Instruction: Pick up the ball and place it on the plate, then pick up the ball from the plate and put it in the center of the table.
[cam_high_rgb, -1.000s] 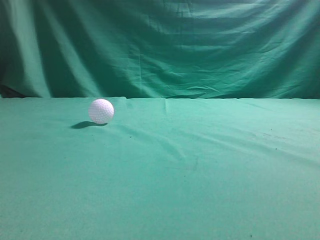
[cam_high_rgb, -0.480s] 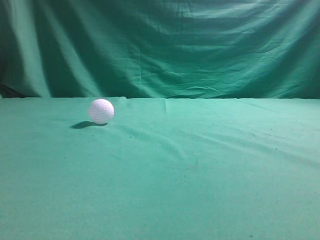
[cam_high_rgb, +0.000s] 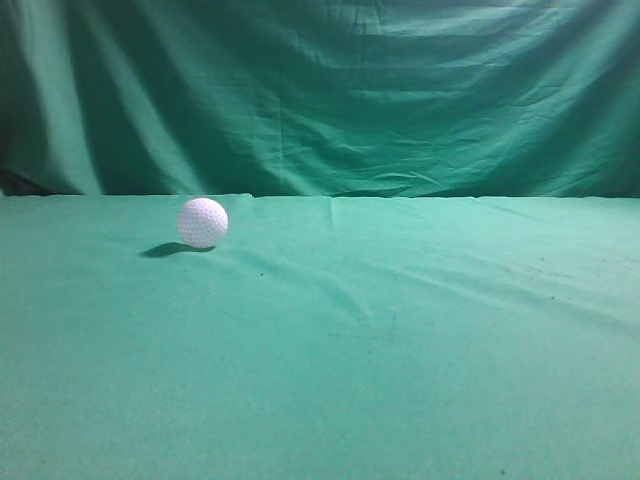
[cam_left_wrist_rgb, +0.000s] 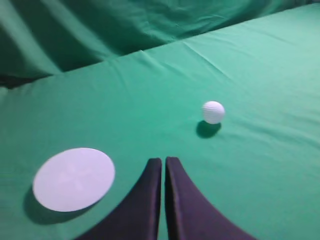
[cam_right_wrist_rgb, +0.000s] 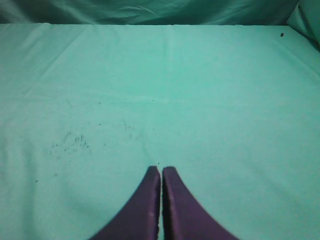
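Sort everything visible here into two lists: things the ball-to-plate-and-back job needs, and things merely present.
Needed for the job:
ball
plate
table
left gripper, shut, nearest the ball
right gripper, shut

Merely present:
draped backdrop cloth
dark specks on the tablecloth

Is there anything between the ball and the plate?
No. In the left wrist view, only bare green cloth lies between the ball and the plate.

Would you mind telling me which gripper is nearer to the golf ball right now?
Left. The left gripper, shut, has the golf ball ahead and slightly right of its tips, with the plate to its left. The right gripper, also shut, sees only bare cloth, no ball.
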